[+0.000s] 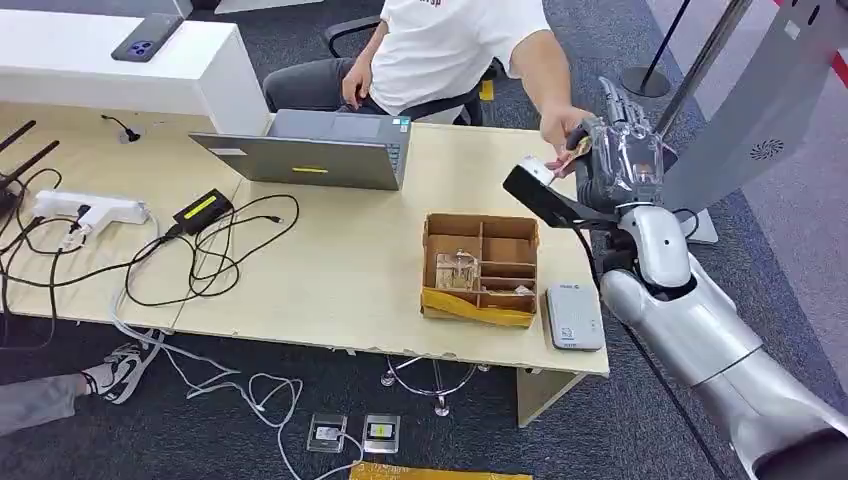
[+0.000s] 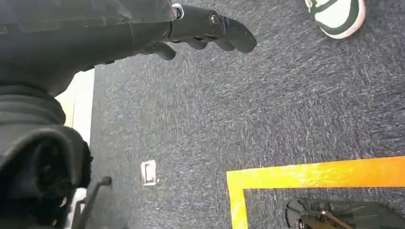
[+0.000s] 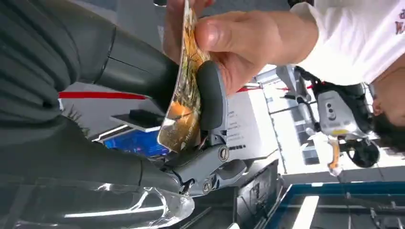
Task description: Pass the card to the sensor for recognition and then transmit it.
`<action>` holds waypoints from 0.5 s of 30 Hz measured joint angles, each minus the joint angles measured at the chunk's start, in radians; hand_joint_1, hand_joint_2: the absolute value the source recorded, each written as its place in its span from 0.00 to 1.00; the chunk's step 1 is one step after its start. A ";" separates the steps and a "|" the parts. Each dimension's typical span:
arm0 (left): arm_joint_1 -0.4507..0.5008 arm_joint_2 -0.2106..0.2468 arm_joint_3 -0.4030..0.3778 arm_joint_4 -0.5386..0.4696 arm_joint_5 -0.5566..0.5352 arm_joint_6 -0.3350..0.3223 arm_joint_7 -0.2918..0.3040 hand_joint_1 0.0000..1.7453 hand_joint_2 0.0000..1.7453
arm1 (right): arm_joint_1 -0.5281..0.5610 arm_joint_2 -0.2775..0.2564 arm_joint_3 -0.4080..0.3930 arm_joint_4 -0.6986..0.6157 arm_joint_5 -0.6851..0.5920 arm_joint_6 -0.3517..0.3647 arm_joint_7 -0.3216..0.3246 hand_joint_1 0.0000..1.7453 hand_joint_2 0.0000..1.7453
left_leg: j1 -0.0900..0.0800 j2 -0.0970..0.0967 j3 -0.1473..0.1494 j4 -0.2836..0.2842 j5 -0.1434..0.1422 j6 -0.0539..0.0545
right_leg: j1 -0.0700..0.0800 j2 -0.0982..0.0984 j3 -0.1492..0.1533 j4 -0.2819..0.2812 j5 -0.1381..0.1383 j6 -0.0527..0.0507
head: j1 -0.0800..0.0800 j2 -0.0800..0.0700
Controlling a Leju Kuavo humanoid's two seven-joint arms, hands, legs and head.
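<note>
Orange-and-yellow printed card (image 3: 184, 102): pinched on edge in the right hand (image 1: 622, 150), one end gripped by a person's hand (image 3: 229, 40). Long axis runs from robot fingers to person. Left hand (image 2: 200, 31): holds nothing, fingers open above blue-grey carpet (image 2: 286, 105).

A grey open laptop (image 1: 320, 150) stands on the pale wooden table (image 1: 330, 270), beside a brown divided cardboard box (image 1: 482, 268) (something clear inside, perhaps plastic); tangled black cables (image 1: 215, 250) lie left

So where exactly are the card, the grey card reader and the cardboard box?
card (image 3: 184, 102), right wrist view, on its printed face, between the robot's fingers.
card reader (image 1: 574, 317), head view, on its flat top.
cardboard box (image 1: 476, 310), head view, on its front wall.
</note>
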 joint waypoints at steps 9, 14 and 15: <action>-0.007 0.005 -0.027 0.000 -0.017 -0.014 0.010 0.00 0.00 | -0.058 0.082 0.073 0.201 -0.026 -0.039 -0.008 0.00 1.00 | 0.000 -0.001 0.000 0.000 0.000 0.000 | 0.000 -0.002 0.000 0.000 0.000 0.000 | 0.000 0.000; -0.010 0.010 -0.042 0.000 -0.024 -0.023 0.018 0.00 0.00 | -0.059 0.095 0.095 0.245 -0.029 -0.041 0.003 0.00 1.00 | 0.000 -0.001 0.000 0.000 0.000 0.000 | 0.000 -0.001 0.000 -0.001 0.000 0.000 | 0.000 0.000; -0.010 0.010 -0.044 0.000 -0.026 -0.028 0.019 0.00 0.00 | -0.060 0.095 0.097 0.253 -0.034 -0.041 0.005 0.00 1.00 | 0.000 -0.001 0.000 0.000 0.000 0.000 | 0.000 -0.001 0.000 -0.001 0.000 0.000 | 0.000 0.000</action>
